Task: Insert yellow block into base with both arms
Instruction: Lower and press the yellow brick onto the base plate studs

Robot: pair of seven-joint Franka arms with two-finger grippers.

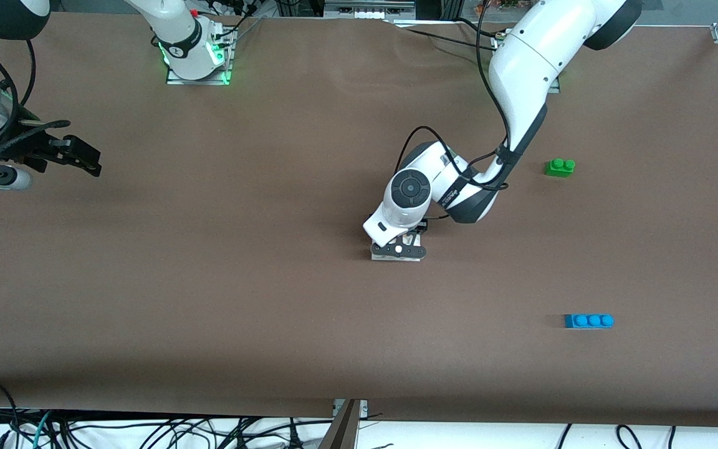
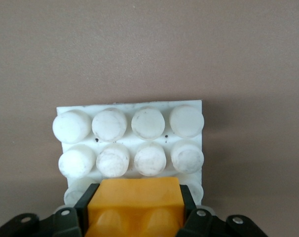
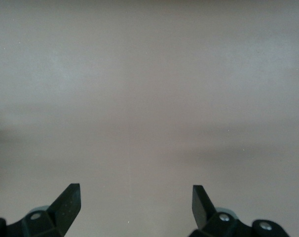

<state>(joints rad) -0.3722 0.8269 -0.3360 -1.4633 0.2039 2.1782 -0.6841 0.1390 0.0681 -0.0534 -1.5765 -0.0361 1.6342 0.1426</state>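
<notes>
I have the left end effector down near the middle of the table, its fingers clamped on the yellow block. In the left wrist view the block sits over the base at the rows of studs nearest the wrist; two full rows of white studs lie bare past it. From the front camera the base is mostly hidden under the left arm's hand, so I go by the wrist view.

As I judge it, the step in hand is pressing the block home. To do that well I would keep the block level and its sides square with the stud rows, then push straight down with no sideways drag, since the plate lies loose on the table and could slide or tip up at its free edge. I cannot tell whether the block is fully seated yet.

The right end effector hangs with its fingers spread wide and empty over bare table toward the right arm's end, waiting. It could steady the base if the press shifts it.
</notes>
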